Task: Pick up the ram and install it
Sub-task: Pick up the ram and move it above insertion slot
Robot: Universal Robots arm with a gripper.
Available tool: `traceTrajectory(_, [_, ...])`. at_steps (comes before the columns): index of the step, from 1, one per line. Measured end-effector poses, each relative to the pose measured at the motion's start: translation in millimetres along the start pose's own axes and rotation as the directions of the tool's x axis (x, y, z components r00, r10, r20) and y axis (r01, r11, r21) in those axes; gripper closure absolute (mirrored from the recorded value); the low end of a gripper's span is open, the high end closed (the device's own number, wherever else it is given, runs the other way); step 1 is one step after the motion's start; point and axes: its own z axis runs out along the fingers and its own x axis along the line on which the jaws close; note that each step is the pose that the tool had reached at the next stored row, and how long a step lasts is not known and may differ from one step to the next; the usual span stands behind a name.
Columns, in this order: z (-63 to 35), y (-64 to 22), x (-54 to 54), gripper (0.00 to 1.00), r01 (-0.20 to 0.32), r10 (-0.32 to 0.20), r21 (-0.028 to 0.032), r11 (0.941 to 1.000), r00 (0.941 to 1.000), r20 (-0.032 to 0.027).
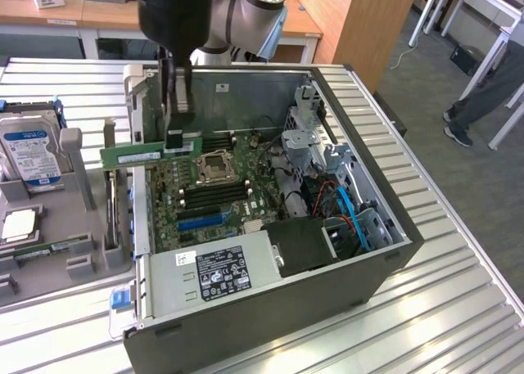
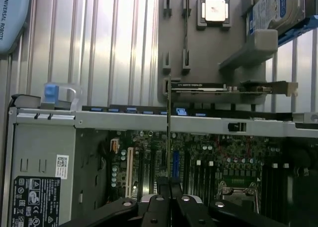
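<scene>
Counting case [image 1: 270, 329]: one, open side up.
Board [image 1: 176, 214]: one, inside case.
Drive [image 1: 33, 153]: one, on tray [image 1: 82, 227].
Gripper [image 1: 179, 137]: one, was clamped shut on ram [image 1: 135, 155] nearer one end.
Ram: one held, level, above board by case wall, not seated; similar stick [image 1: 51, 247] lay on tray.
Handling: judged light, stiff, fragile; best held by long edges, off chips and contacts.

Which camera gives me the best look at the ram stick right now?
The exterior view: the ram shows its labelled face, clamped in the gripper. The wrist view sees the ram edge-on, a thin strip.
</scene>
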Motion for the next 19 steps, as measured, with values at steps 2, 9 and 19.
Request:
traceTrajectory(2, [-0.3,-6.8,0.2,0.89,0.0,0.0,0.0,1.0,1.0,0.0001])
traceTrajectory(9, [-1.3,-29.2,0.8,0.89,0.0,0.0,0.0,1.0,1.0,0.0])
traceTrajectory(19, [-2.7,-60.3,1.6,0.89,0.0,0.0,0.0,1.0,1.0,0.0001])
